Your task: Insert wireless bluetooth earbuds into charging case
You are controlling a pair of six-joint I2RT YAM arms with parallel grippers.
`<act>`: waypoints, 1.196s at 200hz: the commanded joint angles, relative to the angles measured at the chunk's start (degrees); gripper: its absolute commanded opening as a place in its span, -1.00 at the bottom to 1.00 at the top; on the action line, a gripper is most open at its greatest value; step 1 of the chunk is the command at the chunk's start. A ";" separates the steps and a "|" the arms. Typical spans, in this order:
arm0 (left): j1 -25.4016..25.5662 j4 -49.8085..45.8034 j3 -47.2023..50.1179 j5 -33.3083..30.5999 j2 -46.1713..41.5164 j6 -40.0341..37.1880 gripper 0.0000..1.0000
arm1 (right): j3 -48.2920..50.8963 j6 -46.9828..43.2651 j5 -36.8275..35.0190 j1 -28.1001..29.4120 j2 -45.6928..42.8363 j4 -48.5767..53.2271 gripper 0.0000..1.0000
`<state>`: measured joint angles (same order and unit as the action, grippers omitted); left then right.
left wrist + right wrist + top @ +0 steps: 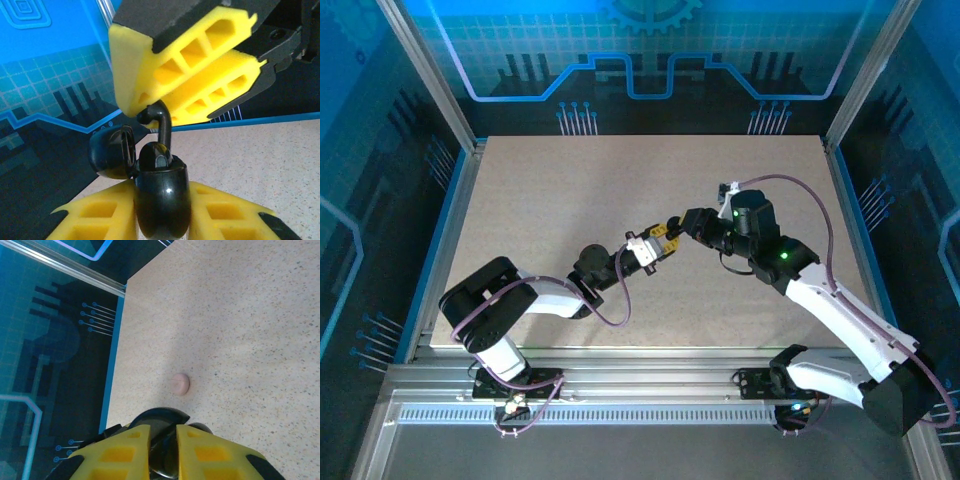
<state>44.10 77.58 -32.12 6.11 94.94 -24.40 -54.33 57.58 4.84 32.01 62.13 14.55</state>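
Okay, our left gripper (160, 222) clamps the black charging case (161, 197), right gripper (192, 82) pinches a black earbud (161, 120) at its socket; we'd push straight, gently.

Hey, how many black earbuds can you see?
2: one black earbud, pinched by the right gripper, stem in the open black case the left gripper holds. Another is seated inside.

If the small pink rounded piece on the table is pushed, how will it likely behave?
The pink piece looks rounded and smooth, so a push would probably roll or skid it across the table. Being small, it is likely light and may slip from a pinch.
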 commanded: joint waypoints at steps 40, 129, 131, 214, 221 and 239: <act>0.73 2.75 -1.98 -0.22 -0.19 -1.35 -0.47 | -1.92 -1.64 -3.30 2.22 1.15 5.01 -0.63; 0.99 2.75 -2.42 -0.05 -0.10 -1.69 -0.48 | -2.09 -0.83 -1.62 3.05 2.99 2.77 -0.63; 0.99 2.75 -2.42 -0.07 -0.10 -1.70 -0.47 | -2.10 -0.81 -1.60 3.06 3.04 2.79 -0.62; 1.12 2.75 -2.25 -0.31 -0.20 -1.71 -0.47 | -2.36 -1.13 -1.74 3.15 1.82 2.67 -0.38; 1.10 2.75 -2.17 -0.30 -0.27 -1.70 -0.47 | -2.49 -1.57 -2.04 3.06 1.55 2.96 -0.36; 1.12 2.76 -1.90 -0.11 -0.45 -1.46 -0.47 | -3.19 -3.64 -3.37 2.93 0.27 4.28 -0.21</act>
<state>44.42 76.66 -32.18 5.13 94.94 -24.58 -55.53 56.73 1.67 33.47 64.10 16.80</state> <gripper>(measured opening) 0.265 0.342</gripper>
